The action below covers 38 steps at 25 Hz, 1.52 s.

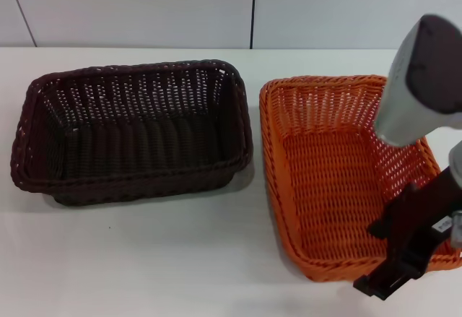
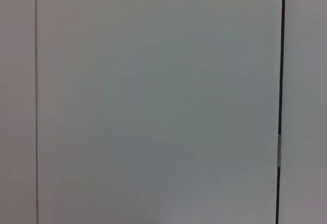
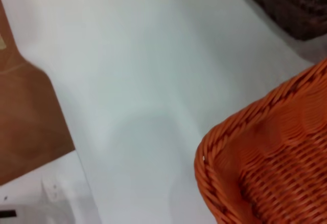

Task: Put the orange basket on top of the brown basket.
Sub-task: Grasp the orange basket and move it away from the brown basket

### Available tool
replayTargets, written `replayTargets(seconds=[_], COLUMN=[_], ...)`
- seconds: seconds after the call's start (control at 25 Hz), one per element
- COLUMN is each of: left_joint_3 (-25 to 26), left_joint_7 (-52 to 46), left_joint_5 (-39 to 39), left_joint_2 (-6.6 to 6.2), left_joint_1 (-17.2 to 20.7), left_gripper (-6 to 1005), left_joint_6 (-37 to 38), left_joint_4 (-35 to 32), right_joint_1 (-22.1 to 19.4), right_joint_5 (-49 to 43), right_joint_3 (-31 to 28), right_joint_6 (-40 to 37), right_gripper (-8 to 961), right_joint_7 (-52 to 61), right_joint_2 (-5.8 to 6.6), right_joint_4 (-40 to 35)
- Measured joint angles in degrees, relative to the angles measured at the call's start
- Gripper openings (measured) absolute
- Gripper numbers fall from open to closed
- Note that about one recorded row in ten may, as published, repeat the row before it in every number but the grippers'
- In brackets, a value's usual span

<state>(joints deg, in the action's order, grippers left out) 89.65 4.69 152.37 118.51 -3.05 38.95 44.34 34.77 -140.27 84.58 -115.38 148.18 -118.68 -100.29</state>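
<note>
The orange basket (image 1: 339, 172) sits on the white table at the right, upright and empty. Its corner also shows in the right wrist view (image 3: 265, 152). The brown basket (image 1: 133, 129) sits to its left, a small gap apart, also empty; its edge shows in the right wrist view (image 3: 291, 2). My right gripper (image 1: 367, 257) is at the middle of the orange basket's near rim. It is open, with one black finger (image 1: 386, 227) inside the basket and the other (image 1: 379, 282) outside the near rim. My left gripper is out of view.
The white table (image 1: 180, 259) runs out in front of both baskets. A white panelled wall (image 1: 144, 6) with dark seams stands behind. The left wrist view shows only a pale panel with a dark seam (image 2: 281, 81).
</note>
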Motion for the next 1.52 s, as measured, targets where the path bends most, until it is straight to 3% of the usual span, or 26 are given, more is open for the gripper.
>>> replayTargets(seconds=[0.32, 0.52, 1.0, 1.24, 1.52], left_joint_3=[0.0, 0.0, 0.0, 0.1, 0.3], left_joint_7=[0.0, -0.4, -0.7, -0.7, -0.7], left_joint_5=[-0.4, -0.5, -0.5, -0.4, -0.1], left_joint_2=[-0.04, -0.13, -0.23, -0.35, -0.39], left_joint_1=[-0.4, -0.4, -0.9, -1.5, -1.9], left_gripper=[788, 788, 787, 787, 786], left_joint_6=[-0.7, -0.8, -0.7, -0.4, 0.1], left_joint_4=[-0.5, -0.5, -1.7, -2.6, -3.3], right_joint_1=[1.5, 1.5, 1.7, 1.4, 0.2], right_joint_5=[-3.3, -5.6, -12.5, -12.8, -15.2], right_joint_3=[5.7, 9.3, 14.0, 14.2, 14.3], right_joint_6=[5.1, 6.9, 10.3, 12.9, 15.6], right_gripper=[786, 783, 555, 339, 176], right_joint_7=[-1.9, -2.0, -0.2, 0.8, 5.3], right_joint_2=[-0.02, -0.08, -0.30, -0.36, -0.41], right_joint_4=[8.1, 9.3, 10.3, 9.9, 3.7])
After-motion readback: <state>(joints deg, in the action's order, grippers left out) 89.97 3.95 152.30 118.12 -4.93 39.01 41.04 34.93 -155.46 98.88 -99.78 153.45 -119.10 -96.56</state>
